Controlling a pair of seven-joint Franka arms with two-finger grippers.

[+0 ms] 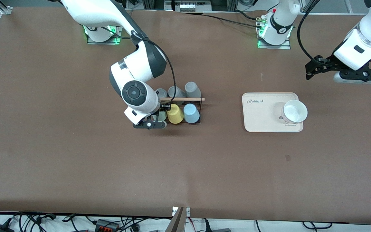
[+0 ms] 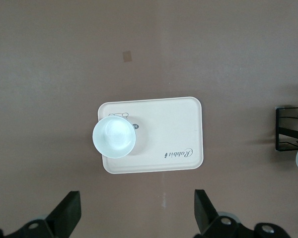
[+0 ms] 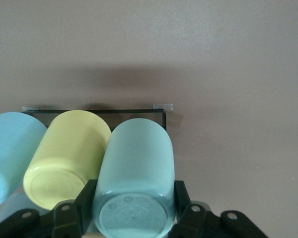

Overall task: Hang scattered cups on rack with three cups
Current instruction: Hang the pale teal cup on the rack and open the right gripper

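One mint cup (image 3: 135, 173) being held clamped by right gripper (image 3: 134, 210) at rack (image 1: 195, 121), beside yellow cup (image 1: 175, 113). Judged: seating on peg, release next. Left gripper (image 2: 137, 212) waiting, spread empty, over table near tray (image 1: 259, 116).

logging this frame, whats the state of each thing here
mint green cup: upside down at the rack, in the right claw
right claw: shut on it
yellow cup: upside down on the rack
light blue cup: upside down on the rack
left claw: open, over the table
white bowl: upright on the tray
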